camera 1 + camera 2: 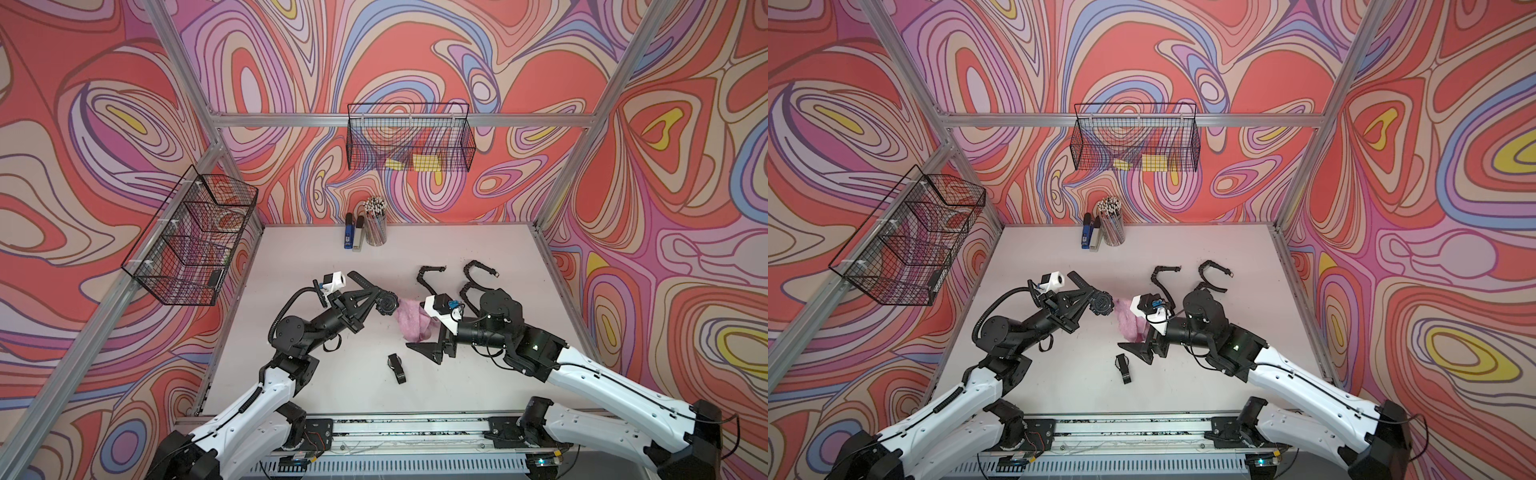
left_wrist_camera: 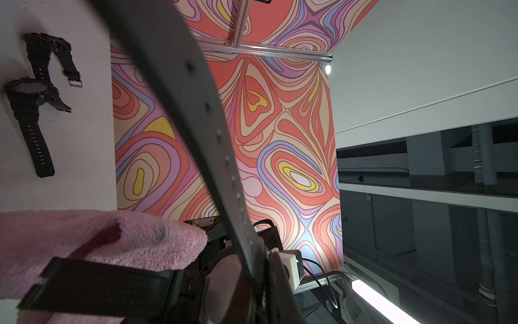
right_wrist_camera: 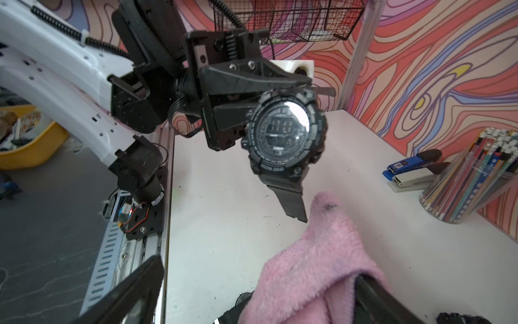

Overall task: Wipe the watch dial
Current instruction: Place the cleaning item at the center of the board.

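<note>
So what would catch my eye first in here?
The swirly red, pink and purple walls all round the table hit you first. Then, mid-table, the left gripper holds a chunky black watch in the air, its dial facing a fluffy pink cloth draped on the open right gripper.

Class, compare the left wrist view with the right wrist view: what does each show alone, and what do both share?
Left wrist only: two loose watches, seen whole. Right wrist only: the dial of the held watch, the left arm, a stapler, a pencil cup. Both: the pink cloth and the held watch's strap.
</note>
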Controlling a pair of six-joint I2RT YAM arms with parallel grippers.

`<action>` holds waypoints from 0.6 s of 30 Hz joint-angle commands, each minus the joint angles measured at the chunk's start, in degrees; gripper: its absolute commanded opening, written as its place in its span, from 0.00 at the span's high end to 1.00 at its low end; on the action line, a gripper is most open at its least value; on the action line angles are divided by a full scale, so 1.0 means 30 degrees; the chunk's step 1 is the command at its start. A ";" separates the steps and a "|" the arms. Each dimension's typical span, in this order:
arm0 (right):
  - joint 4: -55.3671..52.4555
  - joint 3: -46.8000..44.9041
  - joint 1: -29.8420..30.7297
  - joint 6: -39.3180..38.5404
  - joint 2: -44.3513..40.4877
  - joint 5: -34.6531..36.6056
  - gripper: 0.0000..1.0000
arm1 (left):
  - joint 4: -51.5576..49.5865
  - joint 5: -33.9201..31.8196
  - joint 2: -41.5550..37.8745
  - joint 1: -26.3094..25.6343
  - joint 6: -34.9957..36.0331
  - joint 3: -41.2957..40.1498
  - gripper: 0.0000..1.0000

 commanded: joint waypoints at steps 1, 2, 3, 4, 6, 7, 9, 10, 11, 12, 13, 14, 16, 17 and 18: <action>-0.1170 0.1134 -0.0049 -0.2207 0.0628 -0.1527 0.05 | 0.1437 0.0658 -0.0795 -0.0058 -0.0864 -0.0161 1.00; -0.1344 0.1364 -0.0049 -0.2216 0.0852 -0.1781 0.06 | 0.1132 0.0765 -0.0942 -0.0058 -0.0830 -0.0157 1.00; -0.1553 0.1573 -0.0057 -0.2116 0.1069 -0.2016 0.06 | 0.0697 0.0812 -0.1192 -0.0057 -0.0662 -0.0150 1.00; -0.1853 0.1738 -0.0065 -0.1902 0.1286 -0.2224 0.07 | 0.0262 0.0830 -0.1423 -0.0073 -0.0499 -0.0164 1.00; -0.2318 0.1767 -0.0036 -0.1524 0.1516 -0.2151 0.08 | -0.0226 0.0623 -0.1795 -0.0064 -0.0291 -0.0222 1.00; -0.2380 0.1582 -0.0034 -0.1187 0.1559 -0.1809 0.08 | -0.0360 0.0537 -0.1916 -0.0057 -0.0214 -0.0275 1.00; -0.2413 0.1181 -0.0064 -0.0356 0.1741 -0.1110 0.07 | -0.0524 0.0549 -0.1952 -0.0064 -0.0127 -0.0257 1.00; -0.2580 0.1027 -0.0053 0.0048 0.1944 -0.0927 0.07 | -0.0526 0.0583 -0.1950 -0.0085 -0.0108 -0.0261 1.00; -0.2776 0.0946 -0.0039 0.0444 0.2193 -0.0746 0.07 | -0.0526 0.0579 -0.1931 -0.0058 -0.0111 -0.0276 1.00; -0.3139 0.0954 -0.0056 0.0935 0.2575 -0.0429 0.07 | -0.0497 0.0568 -0.1892 -0.0058 -0.0112 -0.0277 1.00; -0.3560 0.1011 -0.0049 0.1438 0.3023 -0.0179 0.07 | -0.0468 0.0583 -0.1852 -0.0075 -0.0112 -0.0250 1.00; -0.3896 0.1092 -0.0061 0.1813 0.3472 -0.0066 0.07 | -0.0439 0.0607 -0.1820 -0.0057 -0.0086 -0.0240 1.00; -0.4807 0.1516 -0.0051 0.2683 0.4627 0.0250 0.07 | -0.0416 0.0601 -0.1761 -0.0059 -0.0053 -0.0211 1.00; -0.5301 0.1872 -0.0053 0.2863 0.5084 0.0404 0.07 | -0.0369 0.0582 -0.1760 -0.0042 -0.0053 -0.0212 1.00; -0.5944 0.2317 -0.0048 0.2900 0.5626 0.0462 0.07 | -0.0297 0.0583 -0.1731 -0.0013 -0.0074 -0.0198 1.00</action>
